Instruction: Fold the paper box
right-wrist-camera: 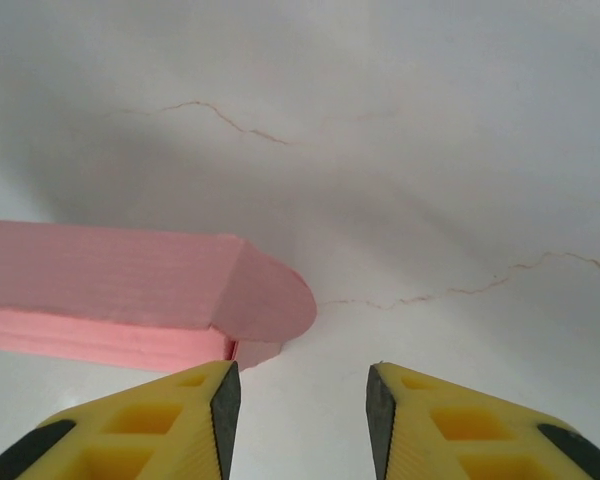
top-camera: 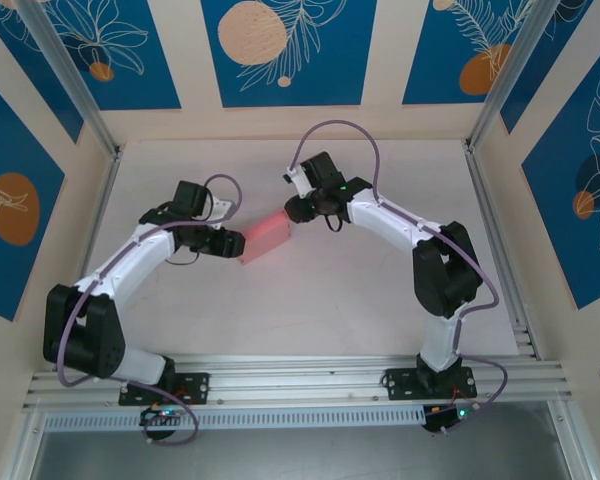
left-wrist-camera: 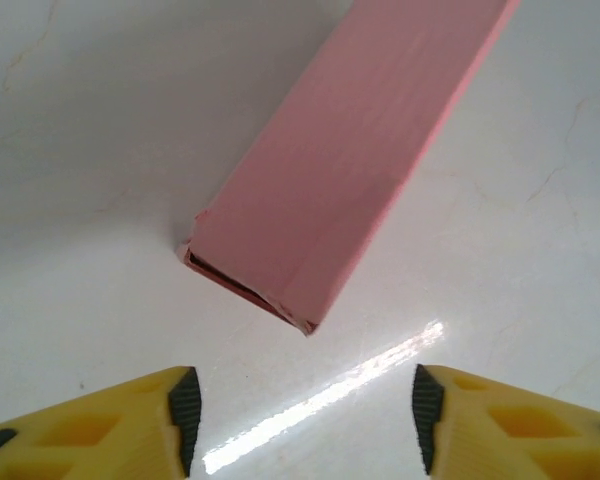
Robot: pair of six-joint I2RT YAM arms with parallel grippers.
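Paper box (top-camera: 267, 237): folded into a long pink carton, lying flat on the table (top-camera: 360, 300) between my two pincers
Tuck flap (right-wrist-camera: 270, 300): the box's rounded end tab, bent over but not fully home, I judge
Far end seam (left-wrist-camera: 245, 285): gapes slightly, so it probably wants pressing
Left pincer (left-wrist-camera: 305, 400): fingers apart, nothing between them, just short of that gaping end
Right pincer (right-wrist-camera: 298, 400): fingers apart and empty, just beside the flap, well placed to nudge it in
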